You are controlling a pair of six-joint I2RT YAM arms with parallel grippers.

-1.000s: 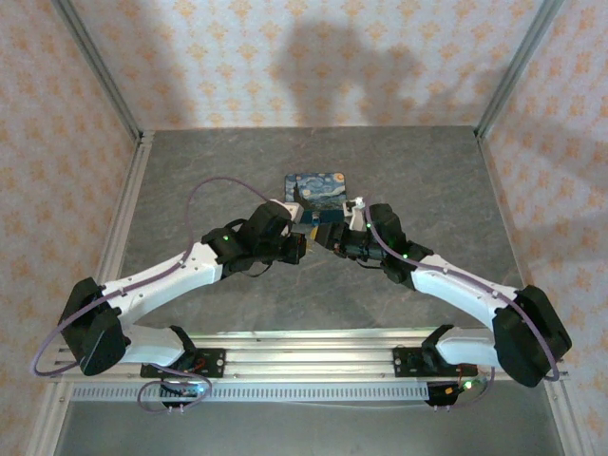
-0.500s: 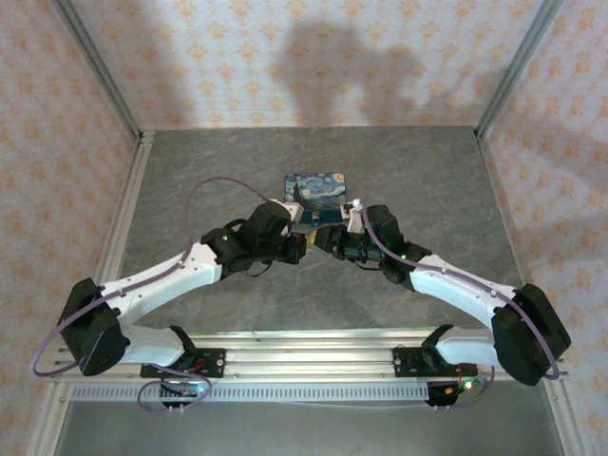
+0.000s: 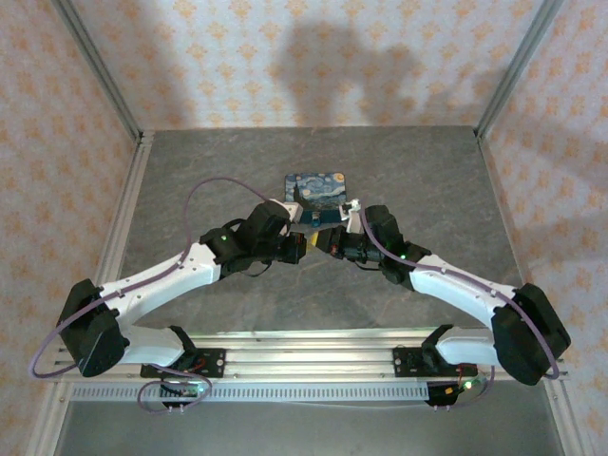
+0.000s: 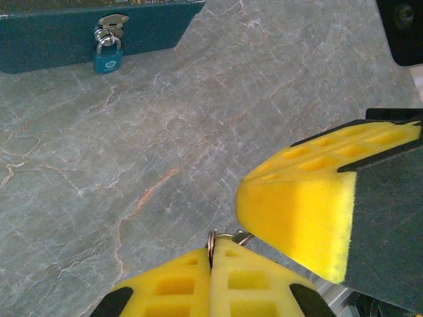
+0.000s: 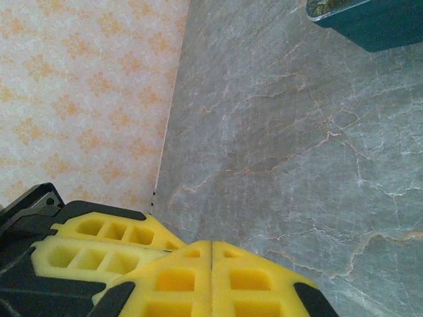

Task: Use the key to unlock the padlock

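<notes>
The small teal padlock (image 4: 106, 58) hangs shut on the hasp of the blue tin (image 4: 46, 39), far off at the upper left of the left wrist view. My left gripper (image 4: 212, 249) is shut on the key (image 4: 214, 239). Its thin metal edge and ring stick out between the yellow pads. A bit of that metal (image 4: 242, 235) reaches toward the right gripper's yellow finger (image 4: 304, 205), which presses in close from the right. My right gripper (image 5: 211, 246) is shut, pads flush, and I see nothing between them. From above, both grippers (image 3: 302, 247) (image 3: 330, 243) meet tip to tip in front of the tin (image 3: 318, 188).
The tin's teal corner (image 5: 370, 20) shows at the top right of the right wrist view, with the left gripper's fingers (image 5: 99, 244) at the lower left. Grey marbled table (image 3: 209, 171) spreads around both arms, with patterned walls (image 3: 66, 142) at its sides.
The right gripper's jaws have closed and it has edged slightly left, up against the left gripper's tips. The left arm stays put, still holding the key.
</notes>
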